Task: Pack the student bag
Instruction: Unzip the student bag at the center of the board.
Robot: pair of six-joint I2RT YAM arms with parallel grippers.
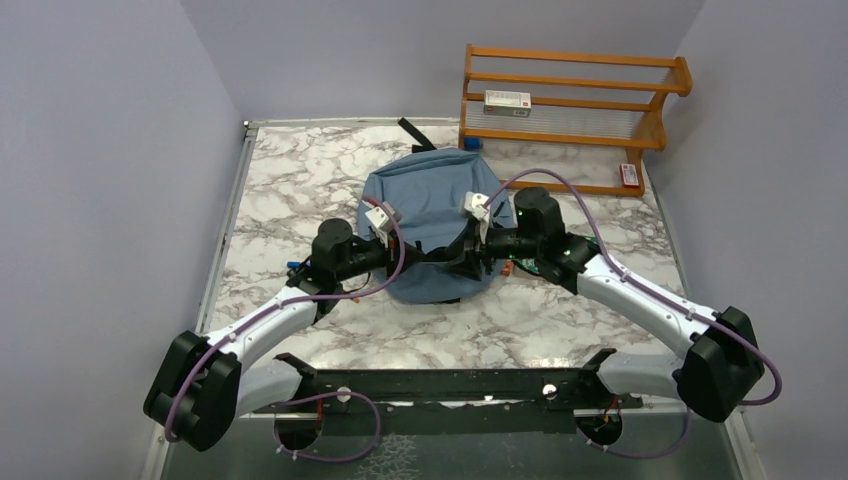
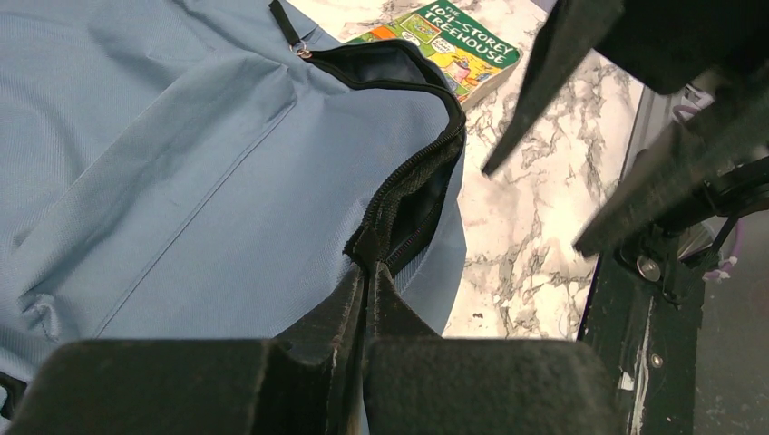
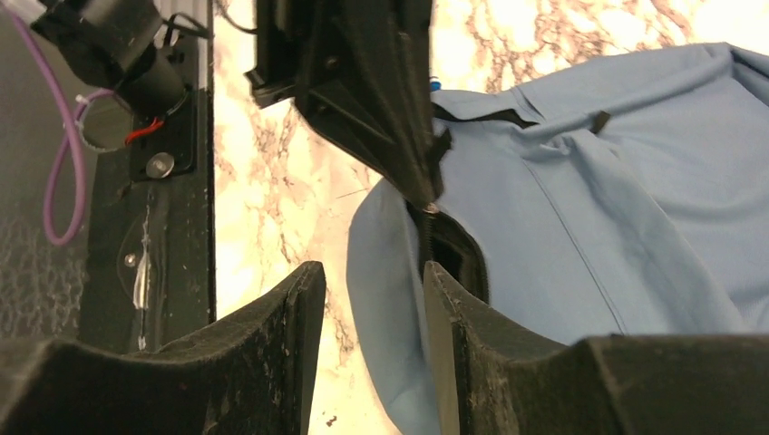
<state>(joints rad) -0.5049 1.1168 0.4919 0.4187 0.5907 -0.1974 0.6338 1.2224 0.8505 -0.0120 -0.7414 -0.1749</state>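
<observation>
The dusty-blue student bag (image 1: 425, 205) lies flat mid-table, its dark zipper opening (image 2: 413, 181) partly open at the near edge. My left gripper (image 2: 370, 265) is shut on the zipper trim of the bag's opening. It also shows in the right wrist view (image 3: 424, 195), pinching that edge. My right gripper (image 3: 372, 281) is open, just short of the bag's blue lower edge (image 3: 385, 272). A green paperback, "The 104-Storey Treehouse" (image 2: 453, 50), lies on the marble beside the bag, under the right arm (image 1: 508, 266).
A wooden rack (image 1: 575, 125) stands at the back right with a white box (image 1: 507, 99) on it and a small red item (image 1: 628, 174) at its foot. A black frame rail (image 1: 450, 385) runs along the near edge. Walls close in on both sides.
</observation>
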